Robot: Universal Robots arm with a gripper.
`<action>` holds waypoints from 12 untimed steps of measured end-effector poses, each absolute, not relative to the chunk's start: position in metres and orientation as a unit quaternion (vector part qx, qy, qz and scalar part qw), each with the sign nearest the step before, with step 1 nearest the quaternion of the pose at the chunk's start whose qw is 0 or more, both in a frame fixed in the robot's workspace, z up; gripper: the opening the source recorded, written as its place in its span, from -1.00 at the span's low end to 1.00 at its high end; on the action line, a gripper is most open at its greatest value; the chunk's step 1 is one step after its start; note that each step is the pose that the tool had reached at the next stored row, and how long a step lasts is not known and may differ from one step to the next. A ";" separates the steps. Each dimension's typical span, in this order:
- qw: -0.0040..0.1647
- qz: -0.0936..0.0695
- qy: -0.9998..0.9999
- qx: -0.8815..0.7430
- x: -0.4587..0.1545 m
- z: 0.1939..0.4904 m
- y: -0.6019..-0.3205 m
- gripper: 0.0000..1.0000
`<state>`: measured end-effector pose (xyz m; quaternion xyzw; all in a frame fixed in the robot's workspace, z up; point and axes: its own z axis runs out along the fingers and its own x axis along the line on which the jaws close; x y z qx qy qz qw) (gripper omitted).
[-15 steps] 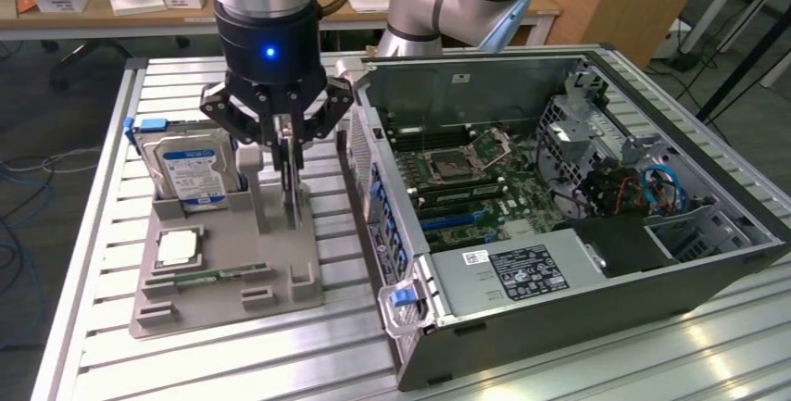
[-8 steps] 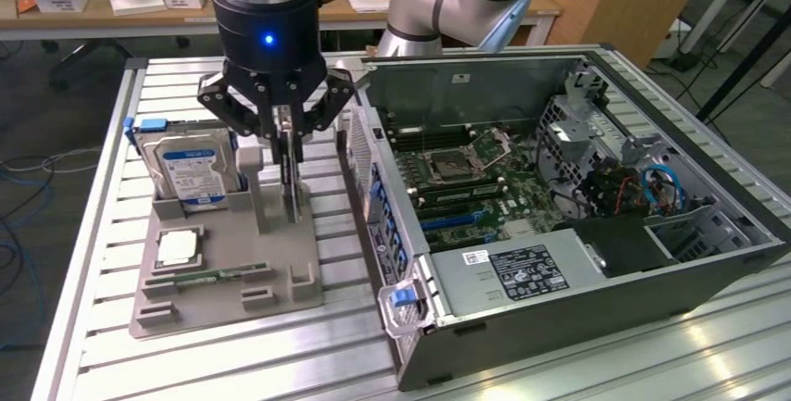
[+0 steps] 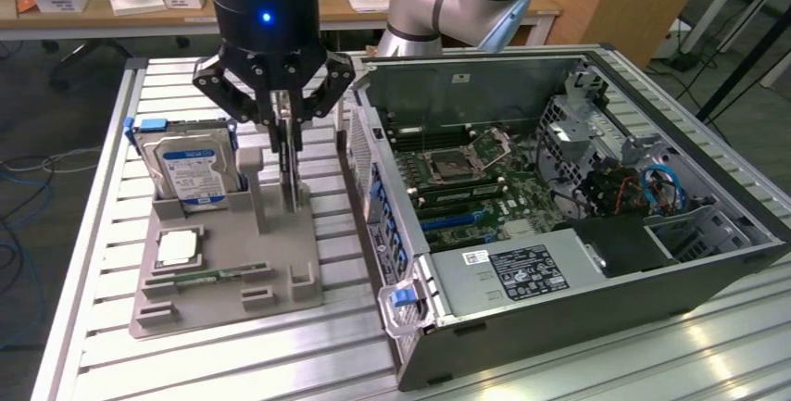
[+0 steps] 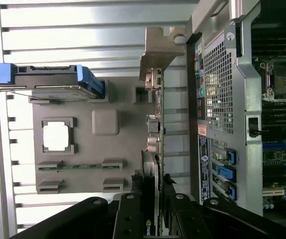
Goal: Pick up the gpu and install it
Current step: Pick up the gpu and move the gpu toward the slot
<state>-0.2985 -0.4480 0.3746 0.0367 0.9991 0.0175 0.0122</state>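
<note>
place: lab | cues: slatted metal bench (image 3: 247, 355), open computer case (image 3: 594, 327)

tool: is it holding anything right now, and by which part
The graphics card, clamped by the tool along its top edge, held upright above the gray tray.

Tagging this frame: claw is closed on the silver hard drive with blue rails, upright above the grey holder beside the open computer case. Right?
No. The claw is closed on the thin black graphics card with silvery end bracket, not the silver hard drive, as the exterior view shows. It is upright above the grey holder beside the open computer case.
</note>
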 end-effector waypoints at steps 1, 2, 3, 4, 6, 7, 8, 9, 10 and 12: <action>0.012 0.017 0.999 0.036 -0.298 0.377 -0.448 -0.47; 0.012 0.017 0.999 0.036 -0.298 0.380 -0.448 -0.47; 0.012 0.017 0.999 0.035 -0.298 0.381 -0.448 -0.47; 0.012 0.017 0.999 0.034 -0.299 0.383 -0.448 -0.47; 0.012 0.018 0.999 0.030 -0.299 0.384 -0.448 -0.47; 0.012 0.018 0.999 0.026 -0.298 0.384 -0.448 -0.47; 0.012 0.018 1.000 0.022 -0.298 0.384 -0.448 -0.47; 0.012 0.018 1.000 0.018 -0.299 0.384 -0.448 -0.47; 0.012 0.018 1.000 0.014 -0.299 0.384 -0.448 -0.47; 0.012 0.018 1.000 0.008 -0.298 0.385 -0.448 -0.47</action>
